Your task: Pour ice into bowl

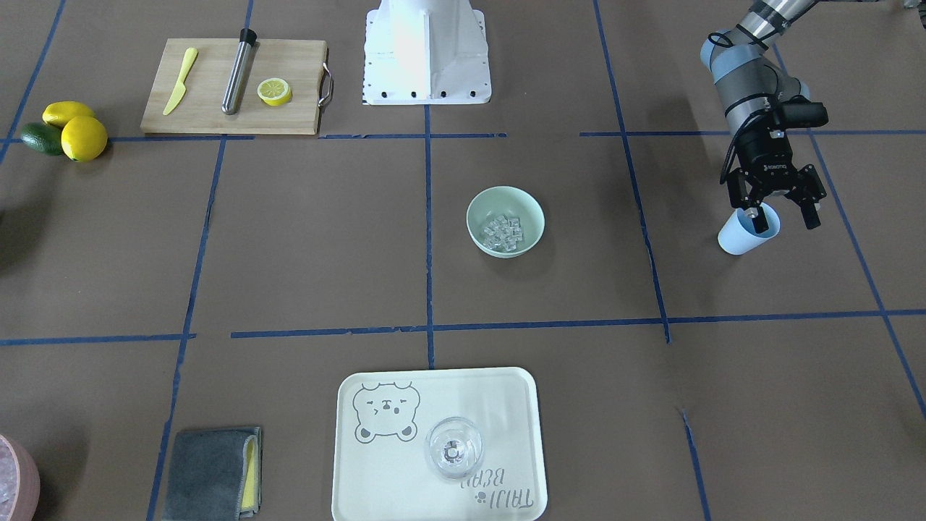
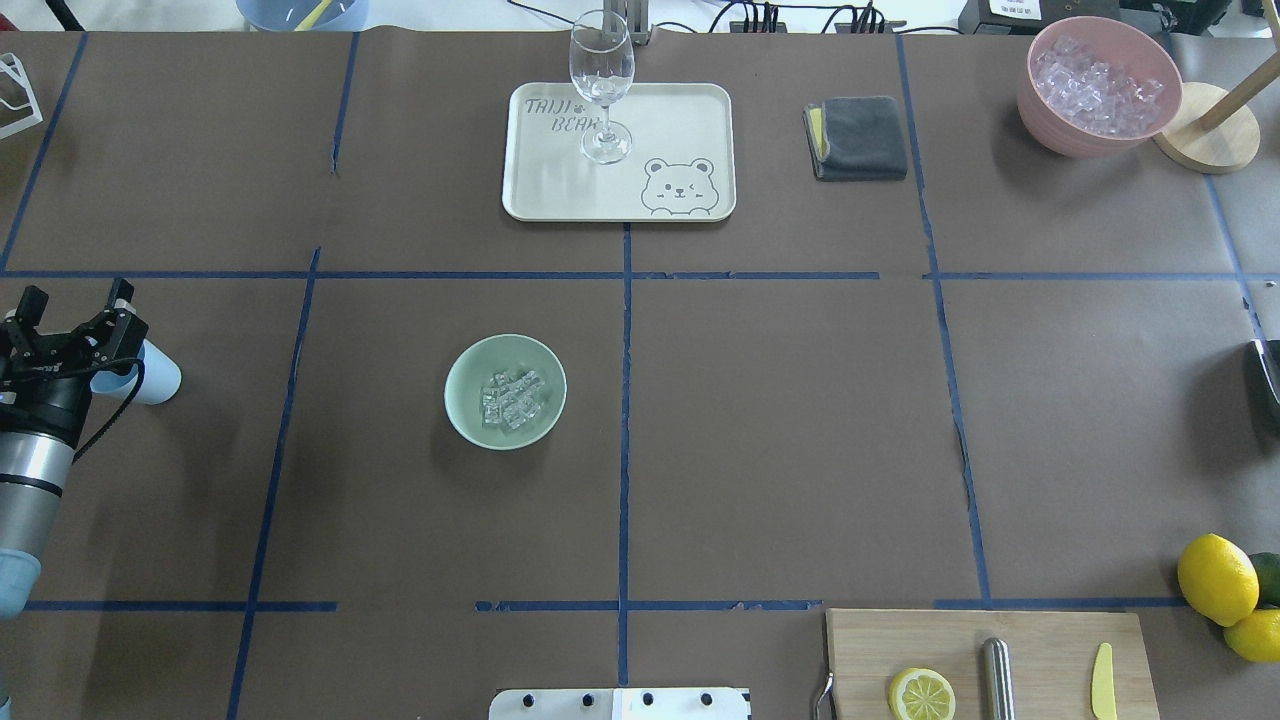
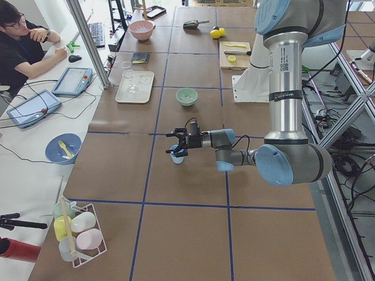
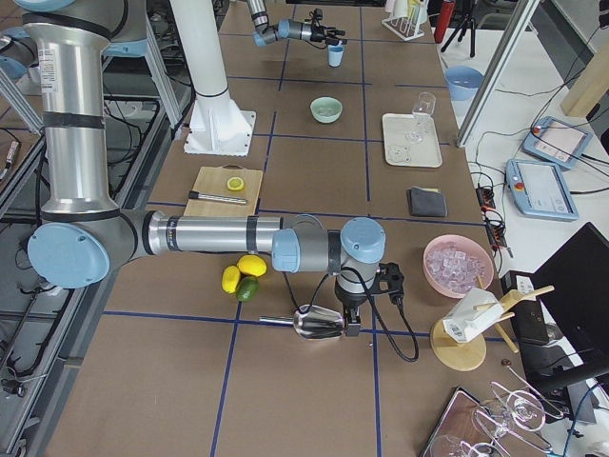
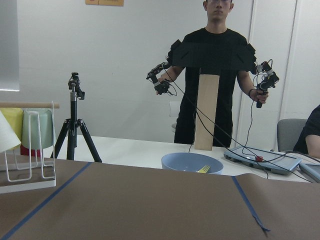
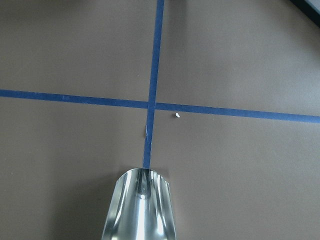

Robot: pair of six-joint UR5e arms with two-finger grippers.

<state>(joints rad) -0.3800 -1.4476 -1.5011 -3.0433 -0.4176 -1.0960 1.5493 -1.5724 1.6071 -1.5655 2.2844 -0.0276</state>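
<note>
The ice [image 1: 504, 230] lay as a small heap at the bottom of the bowl [image 1: 532, 210], which stood alone near the middle of the table [image 1: 289, 253]. By my judgement the pouring was done. The light blue cup [image 1: 738, 242] stood well apart from the bowl, probably put aside so that it does not disturb. The left hand [image 1: 783, 221] was right at the cup's rim with its fingers spread and clamped nothing. One finger seemed to reach into the cup's mouth.

The right hand [image 4: 347, 322] was low over the far end of the table, with a shiny metal scoop [image 4: 314, 324] at it. It was not clenched on it.

By count there were two bowls, one cup, one glass [image 1: 453, 449] on one tray [image 1: 506, 405], and one folded cloth [image 1: 210, 474]. There was also one cutting board [image 1: 210, 116] with one yellow knife [image 1: 179, 82], one metal rod [image 1: 239, 71] and one half lemon [image 1: 275, 92]. Beside the board lay two whole lemons [image 1: 83, 137] and one dark green fruit [image 1: 40, 139]. The cubes were too small and too close together to count exactly.
</note>
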